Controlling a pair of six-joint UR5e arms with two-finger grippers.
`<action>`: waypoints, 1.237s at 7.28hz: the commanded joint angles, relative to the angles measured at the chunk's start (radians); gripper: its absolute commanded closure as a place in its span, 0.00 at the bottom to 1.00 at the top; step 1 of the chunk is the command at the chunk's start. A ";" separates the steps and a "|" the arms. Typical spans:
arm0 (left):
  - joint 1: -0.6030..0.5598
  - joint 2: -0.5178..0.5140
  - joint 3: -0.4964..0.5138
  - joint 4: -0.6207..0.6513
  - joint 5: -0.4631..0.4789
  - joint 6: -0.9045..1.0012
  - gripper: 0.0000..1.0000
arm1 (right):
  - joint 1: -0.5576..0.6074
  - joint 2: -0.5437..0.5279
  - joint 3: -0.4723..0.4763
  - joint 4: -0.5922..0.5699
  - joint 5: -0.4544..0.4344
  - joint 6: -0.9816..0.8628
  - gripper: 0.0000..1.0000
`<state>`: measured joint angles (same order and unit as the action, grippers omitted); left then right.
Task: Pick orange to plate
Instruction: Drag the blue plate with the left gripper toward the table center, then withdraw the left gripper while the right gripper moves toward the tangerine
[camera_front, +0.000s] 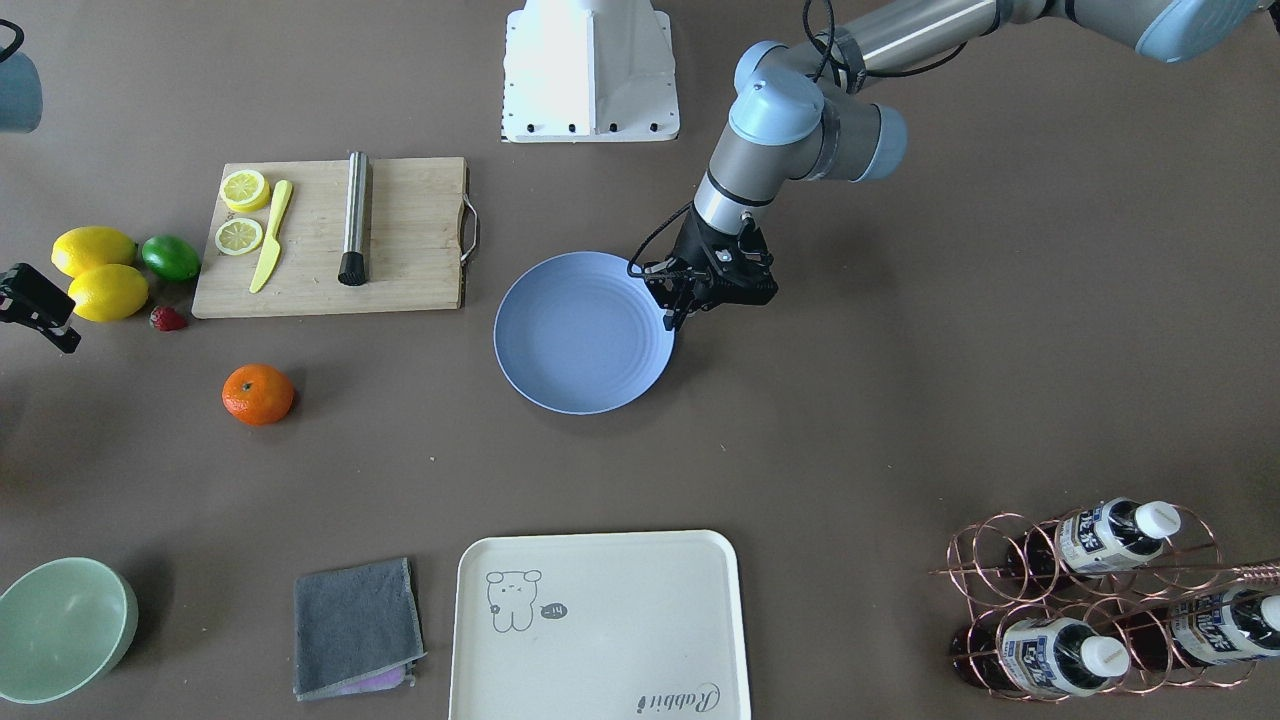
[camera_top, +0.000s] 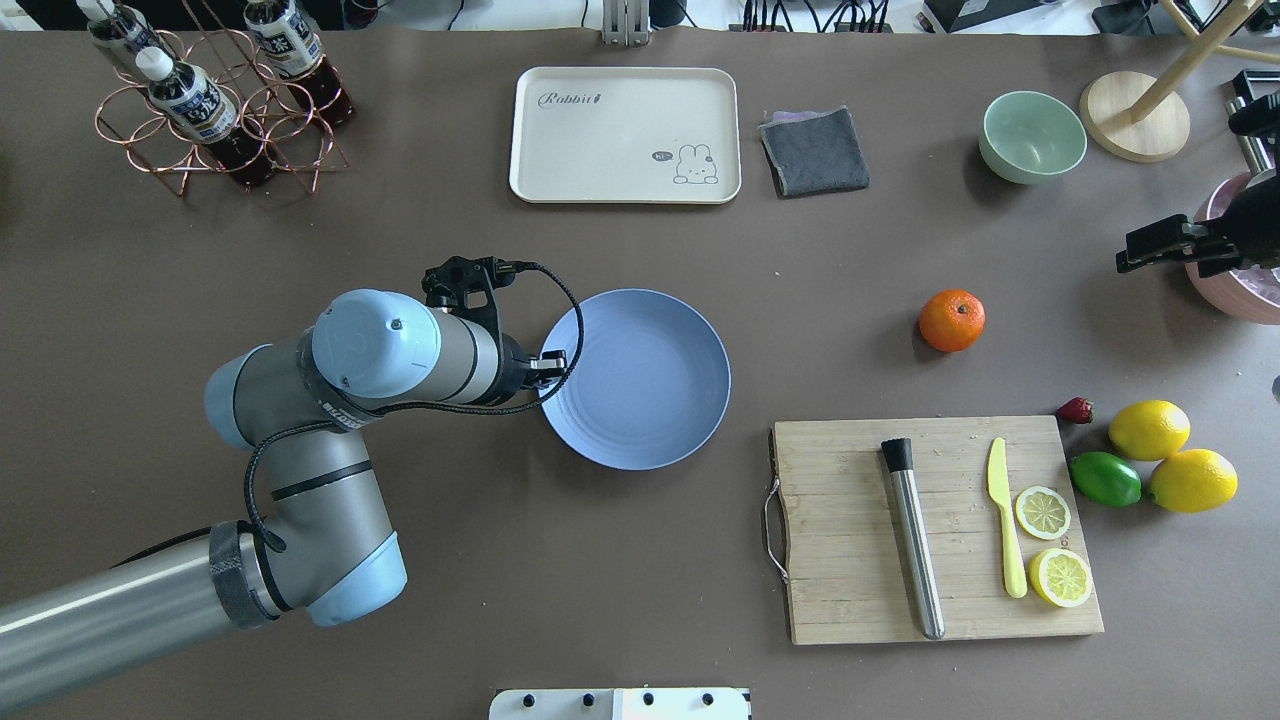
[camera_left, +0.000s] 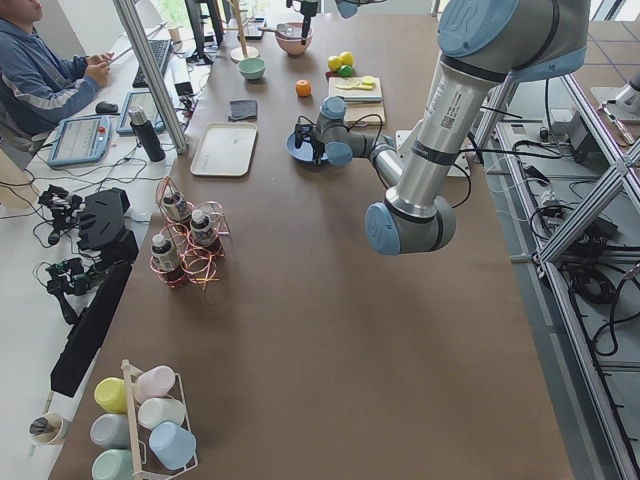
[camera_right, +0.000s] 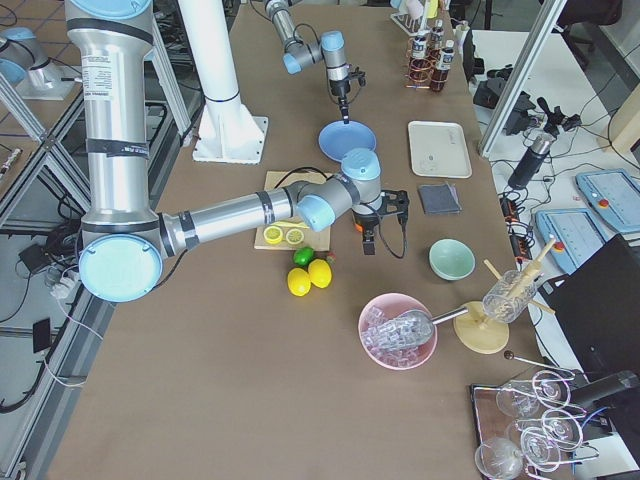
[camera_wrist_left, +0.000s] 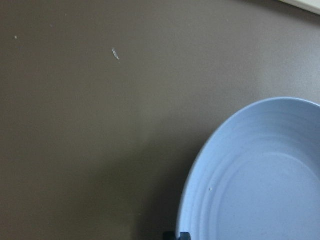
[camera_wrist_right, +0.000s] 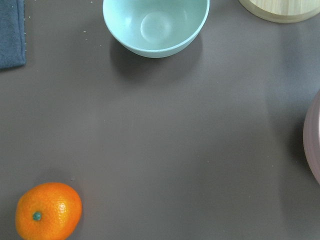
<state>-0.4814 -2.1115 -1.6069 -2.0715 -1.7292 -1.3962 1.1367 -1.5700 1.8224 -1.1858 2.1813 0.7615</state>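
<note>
**Orange alone on bare tabletop, plate free to take it**

Directions are read from the overhead view. Nearest the robot, at 4 o'clock from the plate (camera_top: 637, 378), the chopping board (camera_top: 830, 520) holds cut lemon slices and a knife. The whole lemons (camera_top: 1150, 430) and a lime (camera_top: 1105, 478) lie off its far right corner. That fruit is grouped apart, so the orange (camera_top: 951, 320) is hard to confuse with anything.

Further out, the plate lies flat mid-table with nothing on it, a wide and easy target. The left fingers (camera_front: 676, 316) hang at its 9 o'clock rim, pointing down. They look pressed together with the rim between them. My guess is that this arm is just letting go of the plate, and the other is to fetch.

The orange sits at 3 o'clock from the plate, well apart from it, with free tabletop all round for a grasp from above. The right fingers (camera_top: 1130, 260) hover beyond the orange, between 2 and 3 o'clock from it. They are spread wide open. Their wrist camera has the orange in its lower left corner, so I judge they are not yet over it.

Farthest out are a green bowl (camera_top: 985, 135), a grey cloth (camera_top: 815, 150) and a cream tray (camera_top: 520, 130).

The orange is small, round and bright, with a pebbled, slightly glossy skin and a dark green stem dimple facing up; it looks firm and likely to roll
</note>
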 joint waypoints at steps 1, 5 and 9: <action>-0.025 0.049 -0.042 0.004 0.022 0.026 0.02 | -0.006 0.010 0.000 -0.002 -0.002 0.004 0.00; -0.494 0.302 -0.226 0.209 -0.457 0.604 0.02 | -0.090 0.184 -0.060 -0.144 -0.052 0.027 0.00; -0.964 0.600 -0.170 0.328 -0.641 1.278 0.02 | -0.222 0.333 -0.124 -0.229 -0.109 0.142 0.00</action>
<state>-1.3410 -1.5898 -1.7965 -1.8073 -2.3501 -0.2444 0.9500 -1.2725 1.7284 -1.4161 2.0846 0.8723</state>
